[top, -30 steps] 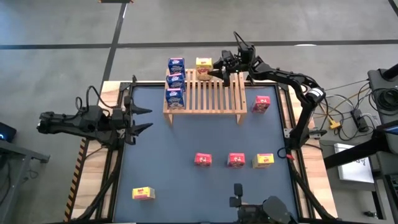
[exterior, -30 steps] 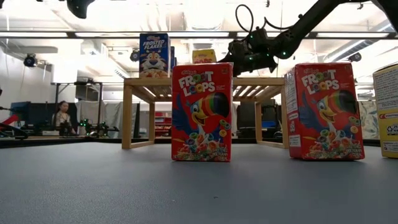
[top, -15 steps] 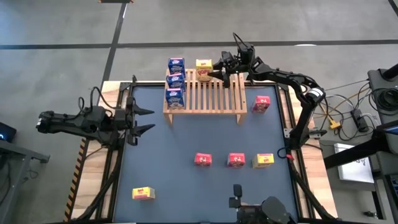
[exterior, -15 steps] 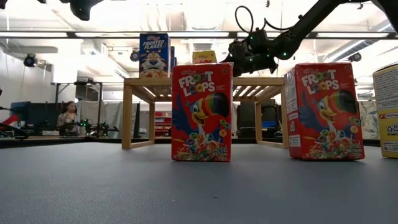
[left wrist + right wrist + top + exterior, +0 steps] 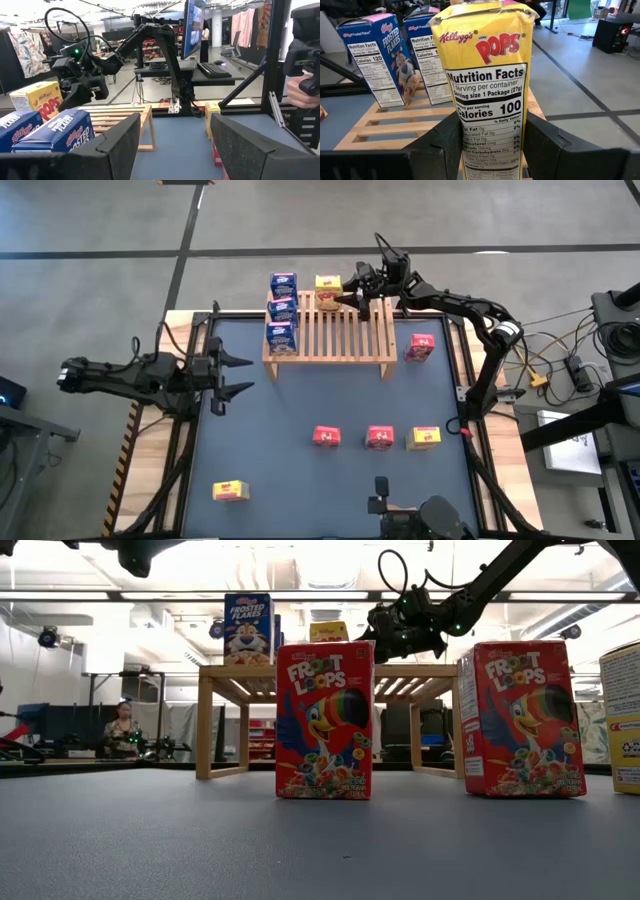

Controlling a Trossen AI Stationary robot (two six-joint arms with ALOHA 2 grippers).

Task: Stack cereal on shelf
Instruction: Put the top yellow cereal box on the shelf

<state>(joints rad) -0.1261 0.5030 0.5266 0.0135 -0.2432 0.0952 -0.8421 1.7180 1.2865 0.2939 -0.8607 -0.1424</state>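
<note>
The wooden slatted shelf (image 5: 330, 328) stands at the table's far edge. Three blue boxes (image 5: 282, 310) stand in a row on its left end. My right gripper (image 5: 343, 293) is shut on a yellow Corn Pops box (image 5: 327, 287) at the shelf's far side, next to the blue boxes (image 5: 380, 65). My left gripper (image 5: 228, 374) is open and empty over the table's left part, clear of all boxes. Three red boxes (image 5: 326, 436), (image 5: 379, 437), (image 5: 421, 347) and two more yellow boxes (image 5: 424, 438), (image 5: 230, 491) stand on the table. My right gripper pinches the yellow box low down between its two fingers (image 5: 445, 142), one on each broad face, with the narrow nutrition panel (image 5: 487, 125) facing the wrist. The fingers come from the table's right, about level. The box stands upright over the slats; its bottom is hidden.
Free slats (image 5: 355, 330) lie on the shelf's middle and right. The two near red boxes (image 5: 325, 720), (image 5: 520, 718) hide part of the shelf in the low view. A person sits far behind the table (image 5: 122, 725). A hand shows at the room's edge (image 5: 302, 92).
My left gripper has gone a little toward the table's right edge, still open. My right gripper and the yellow box have kept still.
</note>
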